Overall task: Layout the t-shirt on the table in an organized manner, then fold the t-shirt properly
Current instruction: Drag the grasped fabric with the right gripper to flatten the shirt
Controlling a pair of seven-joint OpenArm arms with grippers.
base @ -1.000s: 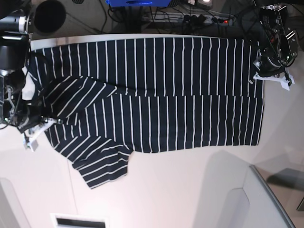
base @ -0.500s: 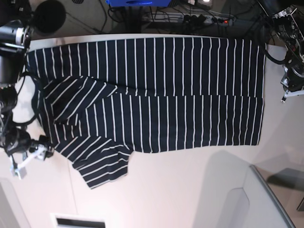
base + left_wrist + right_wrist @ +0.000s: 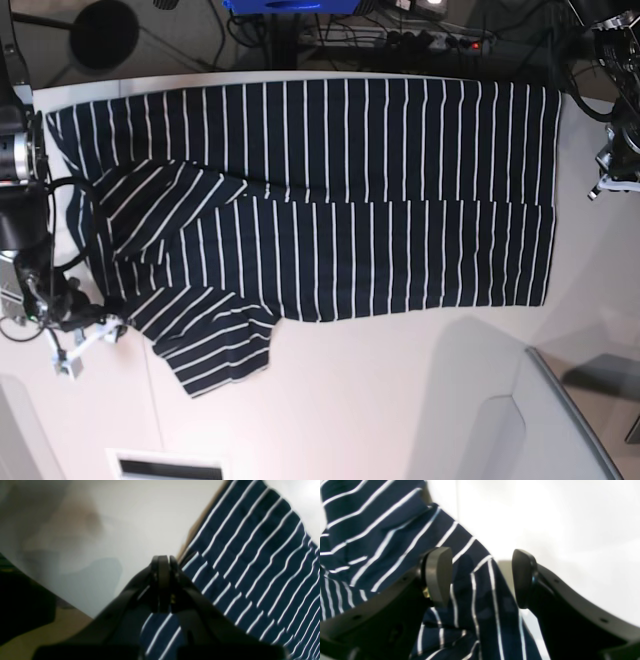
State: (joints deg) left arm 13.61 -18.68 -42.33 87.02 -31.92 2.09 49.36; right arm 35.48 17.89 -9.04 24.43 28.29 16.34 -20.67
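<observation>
From the left wrist camera, the left gripper [image 3: 163, 585] has its two black fingers pressed flat together with nothing between them, hanging over the corner of the t-shirt [image 3: 252, 562]; the dark striped cloth runs off to the right, and the pale table [image 3: 140, 522] fills the rest, a bit blurred

Right wrist camera now: the right gripper [image 3: 481, 577] stands with its pads well apart and nothing clamped. A loose fold of the shirt [image 3: 395, 542] lies under the gap and off to the left, white tabletop [image 3: 557, 520] on the other side

Over to the base view: the t-shirt [image 3: 340, 190] is spread wide across the table [image 3: 380, 400], the body folded lengthwise along a straight seam through the middle, one sleeve sticking out at the lower left. The right gripper [image 3: 85, 340] sits just off that sleeve end of the shirt, the left gripper [image 3: 610, 180] just beyond the hem end, neither gripping cloth
</observation>
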